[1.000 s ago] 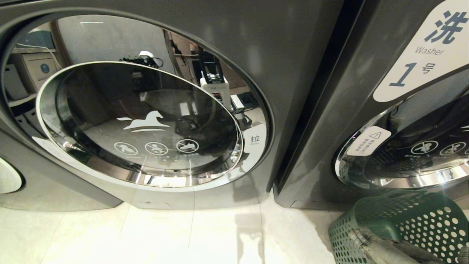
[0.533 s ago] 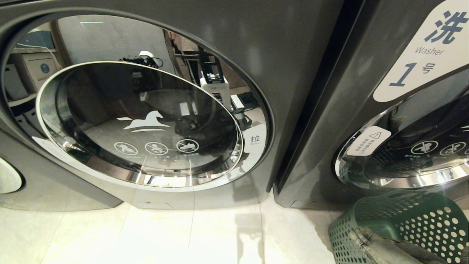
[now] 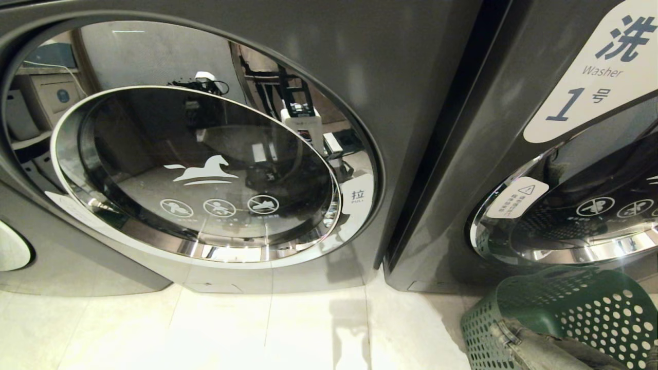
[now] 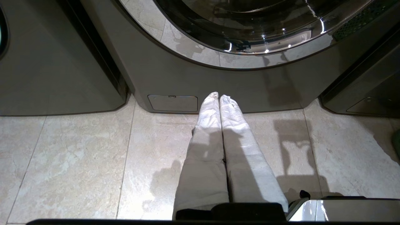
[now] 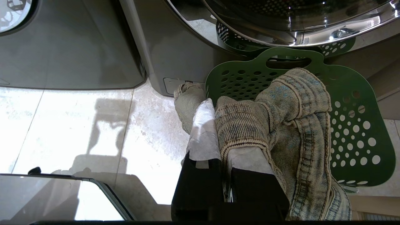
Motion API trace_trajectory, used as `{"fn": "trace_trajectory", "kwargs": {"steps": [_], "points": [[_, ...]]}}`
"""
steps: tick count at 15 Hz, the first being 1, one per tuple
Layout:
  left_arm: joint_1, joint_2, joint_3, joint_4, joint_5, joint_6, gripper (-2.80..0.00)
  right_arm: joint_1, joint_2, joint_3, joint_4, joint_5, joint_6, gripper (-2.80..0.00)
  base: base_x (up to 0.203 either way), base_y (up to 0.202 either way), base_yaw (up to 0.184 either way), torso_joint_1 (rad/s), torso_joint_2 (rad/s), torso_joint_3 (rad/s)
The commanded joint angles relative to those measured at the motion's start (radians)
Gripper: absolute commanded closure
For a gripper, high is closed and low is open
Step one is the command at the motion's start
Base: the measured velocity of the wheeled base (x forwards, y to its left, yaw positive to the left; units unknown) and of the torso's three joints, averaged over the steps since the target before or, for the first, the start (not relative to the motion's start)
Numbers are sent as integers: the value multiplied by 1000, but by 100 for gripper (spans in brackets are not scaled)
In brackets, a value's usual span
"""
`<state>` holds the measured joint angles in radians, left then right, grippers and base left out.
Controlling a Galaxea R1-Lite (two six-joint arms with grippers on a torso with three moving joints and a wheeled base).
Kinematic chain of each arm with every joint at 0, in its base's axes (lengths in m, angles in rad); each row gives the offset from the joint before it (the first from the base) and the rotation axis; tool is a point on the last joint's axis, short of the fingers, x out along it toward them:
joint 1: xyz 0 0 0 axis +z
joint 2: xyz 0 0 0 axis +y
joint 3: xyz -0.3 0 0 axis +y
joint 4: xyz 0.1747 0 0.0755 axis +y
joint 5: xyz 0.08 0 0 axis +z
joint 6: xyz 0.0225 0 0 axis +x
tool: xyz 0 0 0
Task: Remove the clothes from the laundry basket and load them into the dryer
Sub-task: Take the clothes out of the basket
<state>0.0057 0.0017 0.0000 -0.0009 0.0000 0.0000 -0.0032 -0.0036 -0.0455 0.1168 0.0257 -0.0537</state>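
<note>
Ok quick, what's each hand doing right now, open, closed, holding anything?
Left hand: closed, empty, hanging over the floor in front of the dryer.
Right hand: closed on the denim garment, above the green laundry basket.

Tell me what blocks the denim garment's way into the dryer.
The right claw is shut on the denim garment over the green basket. The dryer's round glass door is closed, so it bars the drum. Nothing else visible stands between them.
</note>
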Motion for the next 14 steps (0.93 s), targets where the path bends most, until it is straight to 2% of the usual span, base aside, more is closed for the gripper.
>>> {"fn": "trace_trajectory", "kwargs": {"steps": [1, 5, 14], "points": [[0, 0, 0, -1, 0, 0, 0, 0, 4, 0, 1, 0, 3, 0, 0, 0, 0, 0, 0, 0], [0, 0, 0, 1, 0, 5, 0, 0, 4, 0, 1, -1, 3, 0, 0, 0, 0, 0, 0, 24], [0, 0, 0, 1, 0, 3, 0, 0, 4, 0, 1, 0, 3, 0, 0, 0, 0, 3, 3, 188]]}}
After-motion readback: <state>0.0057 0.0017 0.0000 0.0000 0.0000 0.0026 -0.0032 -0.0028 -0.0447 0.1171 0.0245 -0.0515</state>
